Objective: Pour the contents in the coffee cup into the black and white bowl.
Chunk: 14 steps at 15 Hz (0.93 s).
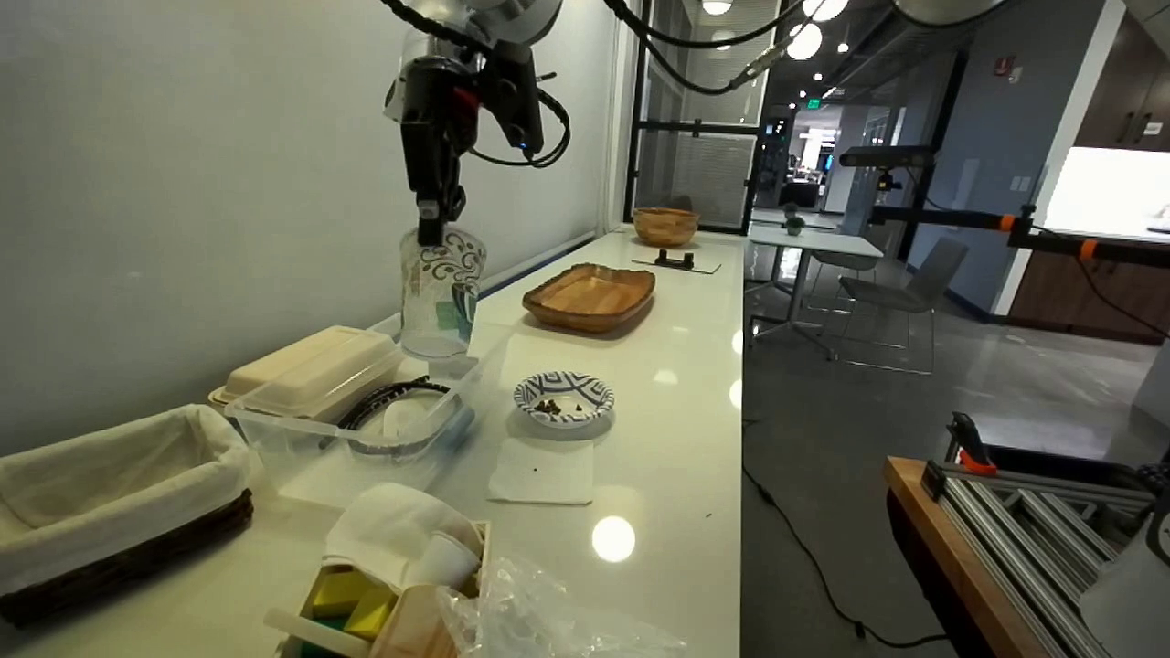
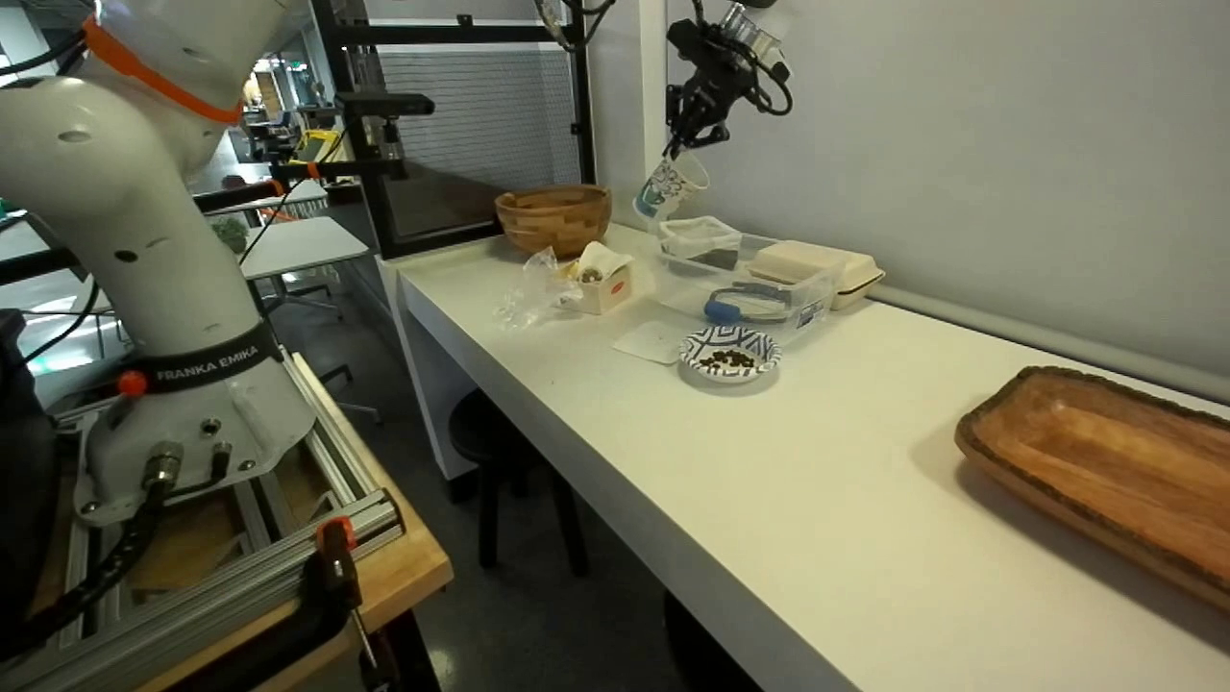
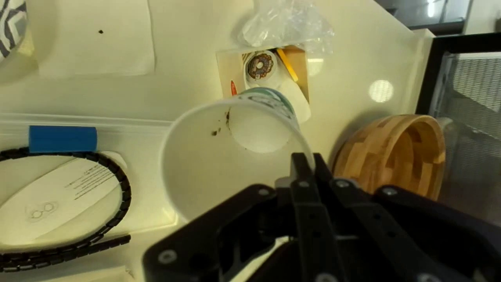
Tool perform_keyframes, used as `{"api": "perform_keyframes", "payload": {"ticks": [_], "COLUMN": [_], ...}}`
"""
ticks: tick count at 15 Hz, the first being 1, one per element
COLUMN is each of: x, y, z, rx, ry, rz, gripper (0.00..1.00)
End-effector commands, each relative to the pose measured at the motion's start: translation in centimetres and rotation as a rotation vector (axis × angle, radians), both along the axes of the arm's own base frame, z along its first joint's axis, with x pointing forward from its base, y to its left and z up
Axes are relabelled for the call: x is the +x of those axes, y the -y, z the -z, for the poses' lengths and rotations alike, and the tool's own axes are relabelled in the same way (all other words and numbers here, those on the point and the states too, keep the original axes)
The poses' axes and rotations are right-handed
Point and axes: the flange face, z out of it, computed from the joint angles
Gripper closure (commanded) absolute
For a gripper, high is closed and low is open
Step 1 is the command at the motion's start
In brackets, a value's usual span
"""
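Note:
My gripper (image 3: pixel 306 156) is shut on the rim of the coffee cup (image 3: pixel 219 164), one finger inside and one outside. The white patterned cup hangs in the air in both exterior views (image 1: pixel 441 292) (image 2: pixel 668 189), and looks tilted in an exterior view. The wrist view shows its inside almost bare, with a few dark specks on the wall. The black and white bowl (image 1: pixel 599 393) sits on the white counter with several small dark pieces in it. It also shows in an exterior view (image 2: pixel 716 338), and partly at the upper left of the wrist view (image 3: pixel 9 29). The cup is away from the bowl.
A clear plastic bin (image 1: pixel 274 448) with a dark loop stands beside the bowl. A napkin (image 1: pixel 544 475) with one dark speck, a takeout box (image 1: pixel 311 366), a lined basket (image 1: pixel 119 475), a small box (image 2: pixel 603 291), a wooden tray (image 1: pixel 590 297) and a wooden bowl (image 2: pixel 553 219) share the counter.

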Motion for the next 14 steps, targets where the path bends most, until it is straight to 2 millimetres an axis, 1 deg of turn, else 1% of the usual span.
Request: {"api": "perform_keyframes", "payload": {"ticks": [1,3,4,5,8,9,10,12,14], "x": [0.0,-0.2,-0.4,-0.5,-0.9,-1.0,-0.8,0.4,1.7], "y": [-1.5,-3.9,-4.4,-4.5,-3.5,-3.4,-4.2,-6.6,-9.8], "z": [-0.1,-0.4,-0.5,-0.6,-0.4,-0.4,-0.3,-0.4,-0.3], "rx": [-0.045,-0.099,-0.110,-0.113,-0.117,-0.118,-0.162,-0.293,-0.382], "ry": [-0.004,-0.014,-0.016,-0.019,-0.027,-0.029,-0.058,-0.086,-0.098], "rz": [-0.019,-0.046,-0.051,-0.052,-0.038,-0.036,-0.047,-0.063,-0.093], "gripper": [0.96,0.96,0.96,0.96,0.96,0.99,0.99,0.99,0.99]}}
